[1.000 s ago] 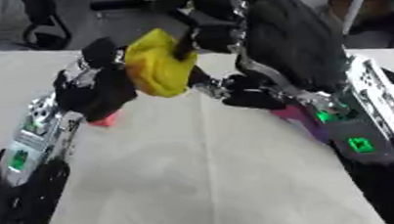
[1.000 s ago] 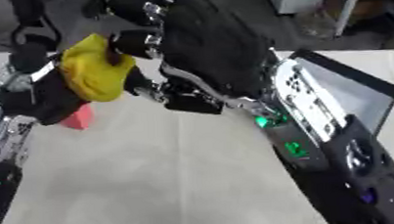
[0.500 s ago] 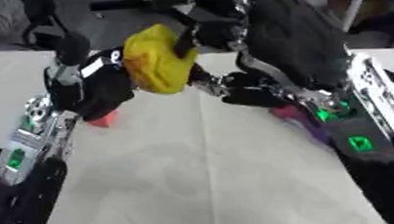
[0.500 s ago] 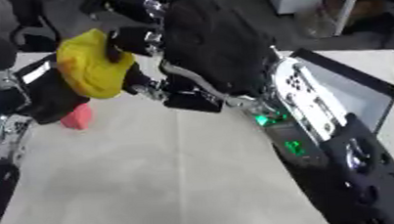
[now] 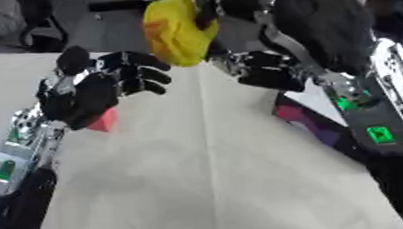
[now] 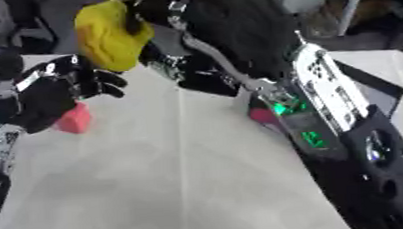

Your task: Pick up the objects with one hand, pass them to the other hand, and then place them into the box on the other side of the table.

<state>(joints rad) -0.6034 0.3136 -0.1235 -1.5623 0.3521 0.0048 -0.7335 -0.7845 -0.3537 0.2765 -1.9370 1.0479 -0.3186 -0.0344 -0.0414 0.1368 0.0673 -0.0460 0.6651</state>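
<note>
A yellow soft object (image 5: 176,30) hangs high at the back, above the table. My right hand (image 5: 233,7) is shut on its upper right side, with the arm coming in from the right. Below and to the left of it, my left hand (image 5: 94,90) is open with its fingers spread toward the yellow object and apart from it. A small pink block (image 5: 105,121) lies on the table just under the left hand, partly hidden by it.
A dark box (image 5: 304,125) with pink and purple on its outer side sits on the right under my right forearm. The pale table (image 5: 201,186) stretches toward the front. Chairs and dark clutter stand beyond the far edge.
My left hand has let go of the yellow object, opened, and dropped down and to the left. The right hand now holds the object alone, higher up.
</note>
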